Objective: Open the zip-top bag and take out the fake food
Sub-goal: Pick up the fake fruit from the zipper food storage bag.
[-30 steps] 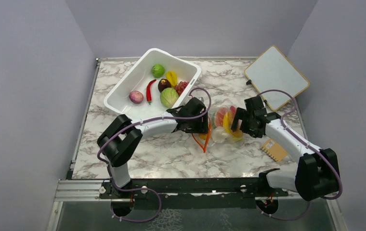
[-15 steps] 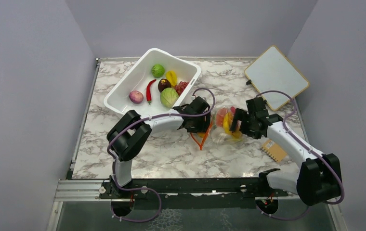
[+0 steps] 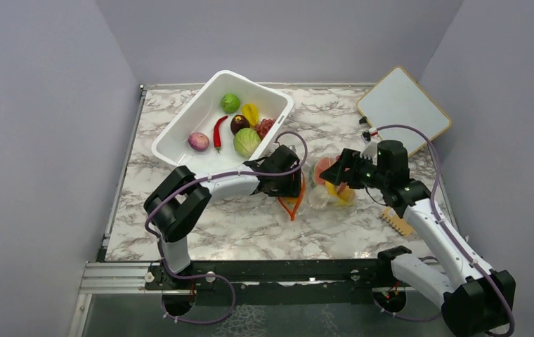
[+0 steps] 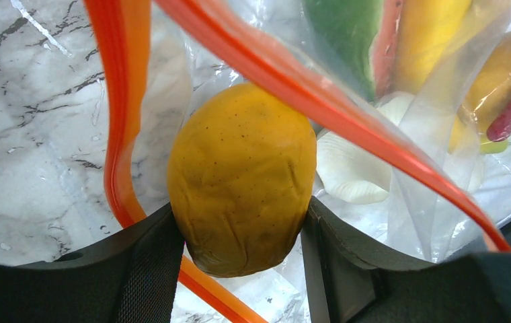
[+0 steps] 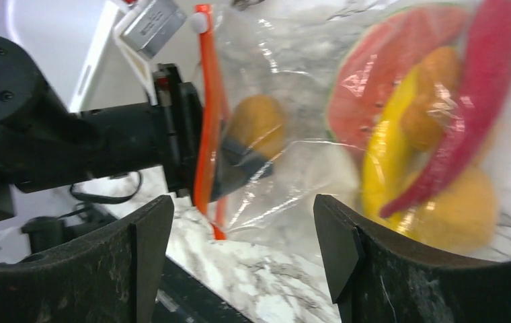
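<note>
The clear plastic zip-top bag (image 4: pixel 434 168) is glinting glossily, the orange plastic toy fruit (image 4: pixel 243 178) is showing matt, dimpled skin, and the marble-patterned tabletop (image 4: pixel 31 101) is looking smooth.

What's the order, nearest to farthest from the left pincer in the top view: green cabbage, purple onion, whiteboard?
From the left pincer:
1. green cabbage, just up-left of it, at the near end of the white tub.
2. purple onion, at the tub's left corner.
3. whiteboard, at the far right.

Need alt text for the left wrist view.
The left fingers pinch a yellow-orange toy fruit inside the mouth of the zip-top bag, its orange-red zip strip looping around it. A watermelon slice and banana lie deeper in, on the marble table.
</note>
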